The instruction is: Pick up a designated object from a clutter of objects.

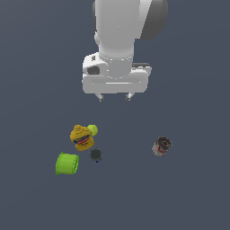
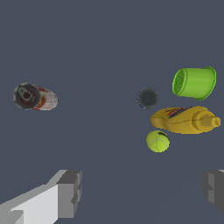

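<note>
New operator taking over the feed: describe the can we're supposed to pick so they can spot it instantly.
In the exterior view, look below the raised gripper, toward the view's right. The can stands there alone, apart from the clustered yellow bottle, green cup, ball and dark round piece. Only it has a red-and-white label with a dark rim.

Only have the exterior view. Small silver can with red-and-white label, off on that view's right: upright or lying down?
Observer: Upright. The wrist view shows the small silver can with red-and-white label standing, its dark-rimmed end facing the camera.
Operator: Gripper open? I only see two tips.
Observer: Open. In the wrist view the gripper has its fingers wide apart, with nothing between them.
Operator: Lime-green cup, anything in it?
Observer: The lime-green cup lies on its side. The wrist view looks into its open mouth, and nothing shows inside.
</note>
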Controlling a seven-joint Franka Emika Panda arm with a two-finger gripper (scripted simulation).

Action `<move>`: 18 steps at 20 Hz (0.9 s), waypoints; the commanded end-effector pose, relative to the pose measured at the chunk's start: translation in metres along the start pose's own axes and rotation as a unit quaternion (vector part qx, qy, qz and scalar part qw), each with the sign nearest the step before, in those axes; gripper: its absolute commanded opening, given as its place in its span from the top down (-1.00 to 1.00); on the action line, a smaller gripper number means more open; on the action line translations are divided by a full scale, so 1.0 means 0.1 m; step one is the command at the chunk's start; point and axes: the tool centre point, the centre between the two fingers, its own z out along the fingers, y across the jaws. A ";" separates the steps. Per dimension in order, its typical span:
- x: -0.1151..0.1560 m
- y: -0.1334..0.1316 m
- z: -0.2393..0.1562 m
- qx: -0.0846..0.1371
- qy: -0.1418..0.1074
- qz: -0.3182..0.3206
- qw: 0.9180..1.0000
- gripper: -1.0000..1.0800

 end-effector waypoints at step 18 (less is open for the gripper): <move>0.04 -0.22 0.19 -0.005 -0.009 -0.046 0.999 -0.92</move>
